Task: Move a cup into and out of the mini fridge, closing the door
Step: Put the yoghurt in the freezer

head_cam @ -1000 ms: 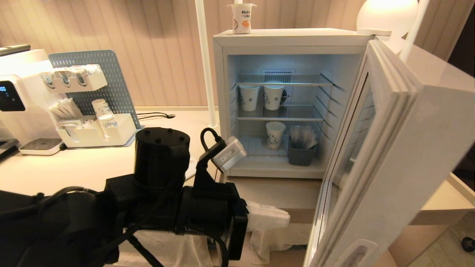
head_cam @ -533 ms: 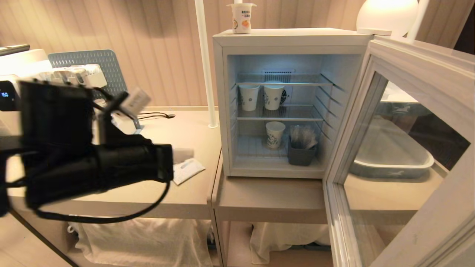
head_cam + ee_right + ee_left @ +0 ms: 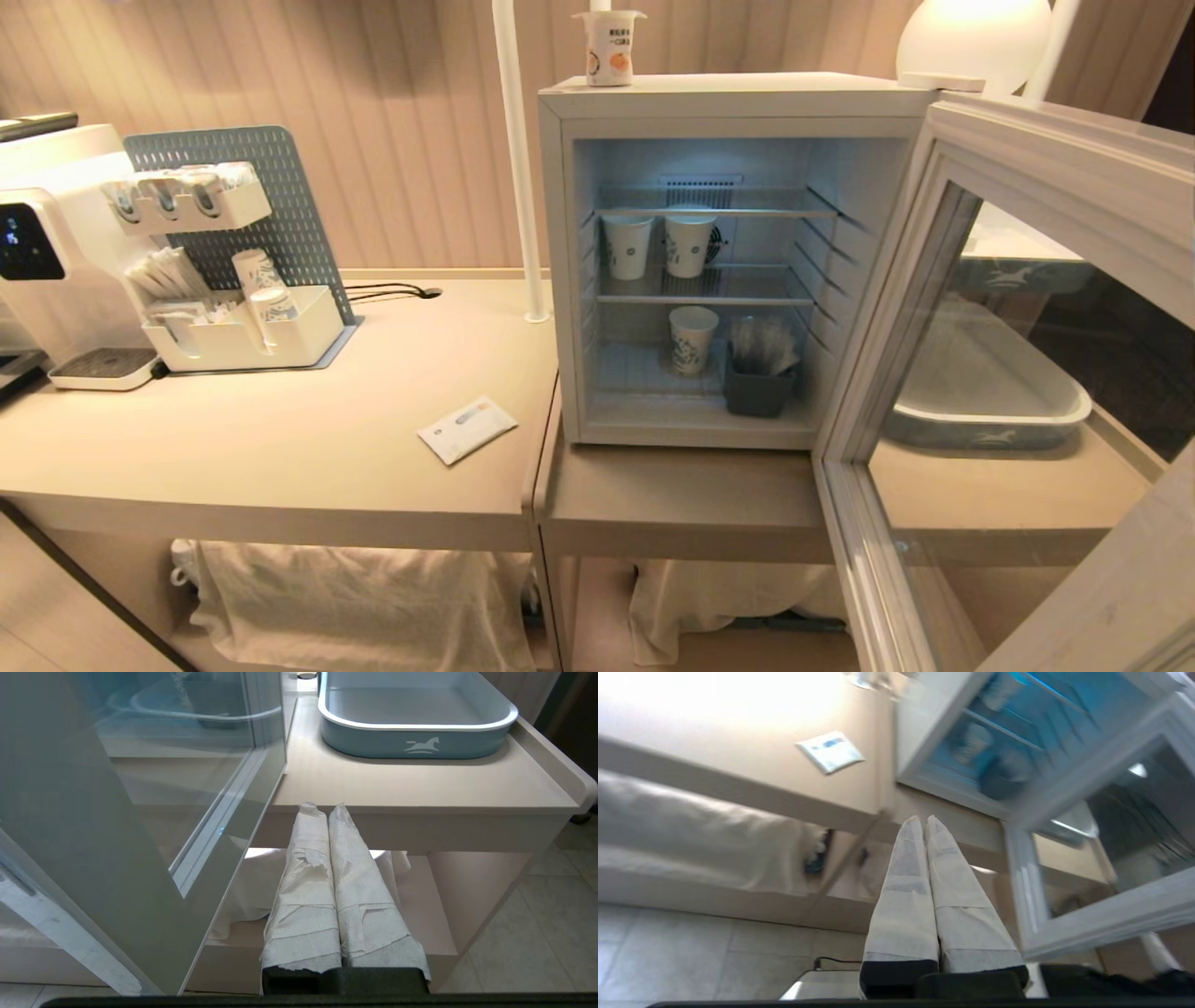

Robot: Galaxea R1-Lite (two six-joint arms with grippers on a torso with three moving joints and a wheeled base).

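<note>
Now, cup: small white plastic yogurt cup stood atop white mini fridge, upper centre.
Door: glass-windowed door open, right.
Fingers: both grippers' paper-wrapped fingers together, empty, below counter; neither arm appeared in the head view.

Hotel-style drinks corner: water dispenser, sachet rack, mini fridge (paper cups inside).
</note>
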